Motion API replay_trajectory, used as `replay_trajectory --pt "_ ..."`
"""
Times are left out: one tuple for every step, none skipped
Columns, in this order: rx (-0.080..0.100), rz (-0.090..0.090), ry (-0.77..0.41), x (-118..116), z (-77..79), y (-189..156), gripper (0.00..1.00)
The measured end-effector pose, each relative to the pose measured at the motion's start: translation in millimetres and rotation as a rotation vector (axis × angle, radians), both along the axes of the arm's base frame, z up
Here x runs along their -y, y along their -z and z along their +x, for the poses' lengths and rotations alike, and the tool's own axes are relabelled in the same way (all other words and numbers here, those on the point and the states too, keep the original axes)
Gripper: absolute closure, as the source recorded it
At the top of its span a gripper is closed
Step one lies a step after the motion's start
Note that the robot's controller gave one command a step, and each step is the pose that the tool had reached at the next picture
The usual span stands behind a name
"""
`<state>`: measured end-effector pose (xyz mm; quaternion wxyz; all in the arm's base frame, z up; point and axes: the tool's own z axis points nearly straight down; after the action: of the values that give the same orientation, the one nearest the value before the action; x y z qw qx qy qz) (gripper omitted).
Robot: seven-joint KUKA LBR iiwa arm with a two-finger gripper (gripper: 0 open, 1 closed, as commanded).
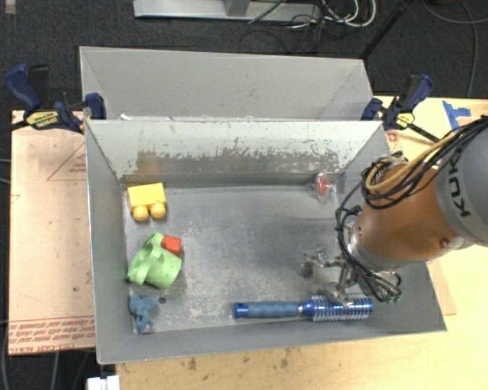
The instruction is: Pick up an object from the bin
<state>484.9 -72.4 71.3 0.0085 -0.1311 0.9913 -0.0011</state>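
The gripper point(338, 279) hangs low near the bin's point(228, 149) front right corner, just above the bristled head of a blue hairbrush point(297, 309). The brush lies along the front edge with its handle pointing left. Beneath the orange wrist cover point(398, 226) I cannot tell whether the pincer is spread or pressed together. Along the left wall sit a yellow block point(146, 200), a green toy point(153, 265) and, in the front left corner, what may be a small blue-grey figure point(142, 310).
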Motion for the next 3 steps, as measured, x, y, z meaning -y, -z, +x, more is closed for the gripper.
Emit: replay_trajectory --pt "-0.006 0.002 0.052 -25 2.5 -5 0.00" --pt "-0.006 0.003 0.053 -51 0.8 -8 0.00" --pt "-0.011 0.005 0.323 -66 -2.2 -97 0.00"
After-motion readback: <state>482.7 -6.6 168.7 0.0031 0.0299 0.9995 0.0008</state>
